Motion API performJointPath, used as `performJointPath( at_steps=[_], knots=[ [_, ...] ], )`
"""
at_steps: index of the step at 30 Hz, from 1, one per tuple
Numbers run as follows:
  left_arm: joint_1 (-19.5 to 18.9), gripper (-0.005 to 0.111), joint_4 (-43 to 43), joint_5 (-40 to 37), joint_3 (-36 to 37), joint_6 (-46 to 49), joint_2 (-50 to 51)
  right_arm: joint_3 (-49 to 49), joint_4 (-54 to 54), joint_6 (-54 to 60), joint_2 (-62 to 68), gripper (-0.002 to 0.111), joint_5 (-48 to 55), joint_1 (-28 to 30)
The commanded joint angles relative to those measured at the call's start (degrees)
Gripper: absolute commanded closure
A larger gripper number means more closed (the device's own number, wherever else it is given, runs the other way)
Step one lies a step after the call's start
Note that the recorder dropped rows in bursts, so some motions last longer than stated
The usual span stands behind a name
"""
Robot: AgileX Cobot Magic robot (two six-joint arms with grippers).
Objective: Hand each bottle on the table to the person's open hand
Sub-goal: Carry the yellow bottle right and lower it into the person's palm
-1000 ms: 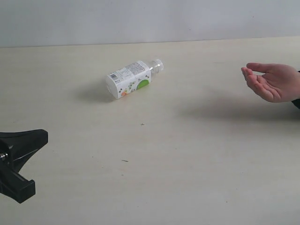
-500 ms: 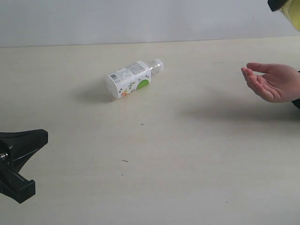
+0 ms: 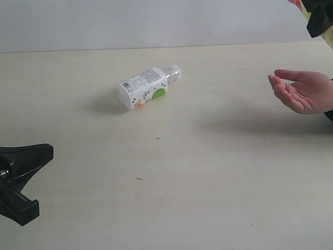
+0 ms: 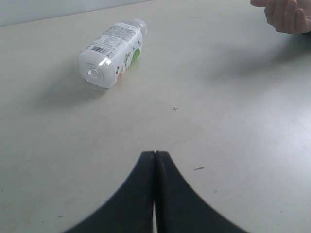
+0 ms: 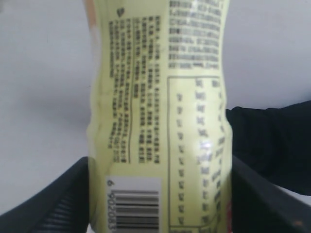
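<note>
Matte black right fingers [image 5: 53, 204] clamp the glossy yellow bottle [image 5: 160, 111], left fingers [image 4: 131, 204] pressed together.

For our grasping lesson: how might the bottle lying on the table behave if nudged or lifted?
The bottle lies on its side, so a nudge would probably roll it. It looks shiny, so it could prove slippery when gripped.

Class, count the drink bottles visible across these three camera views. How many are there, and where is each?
2. A white-labelled bottle lies on its side on the table; a yellow bottle is clamped in the right gripper. Others may be out of frame.
</note>
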State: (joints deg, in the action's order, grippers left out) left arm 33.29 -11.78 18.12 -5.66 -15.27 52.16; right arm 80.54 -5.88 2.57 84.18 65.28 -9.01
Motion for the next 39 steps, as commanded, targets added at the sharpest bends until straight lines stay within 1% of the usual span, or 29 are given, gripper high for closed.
performJointPath(
  at_steps=[1,6,33,35,39],
  knots=[
    [-0.1,0.107,-0.1,0.5,0.1,0.1,-0.4,-0.1,-0.6,0.1,-0.4,0.108,-1.6,3.1],
    [-0.1,0.107,-0.1,0.5,0.1,0.1,-0.4,-0.1,2.4,1.5,0.0,0.108,-3.0,5.8],
    [-0.1,0.107,-0.1,0.5,0.1,0.1,-0.4,-0.4,3.0,2.2,15.3,0.108,-5.5,5.9],
    [-0.1,0.107,-0.1,0.5,0.1,0.1,-0.4,-1.8,3.0,2.2,16.0,0.108,-7.0,5.9],
    [-0.1,0.107,-0.1,0.5,0.1,0.1,-0.4,-7.3,2.4,2.3,16.1,0.108,-14.8,5.9]
  ],
)
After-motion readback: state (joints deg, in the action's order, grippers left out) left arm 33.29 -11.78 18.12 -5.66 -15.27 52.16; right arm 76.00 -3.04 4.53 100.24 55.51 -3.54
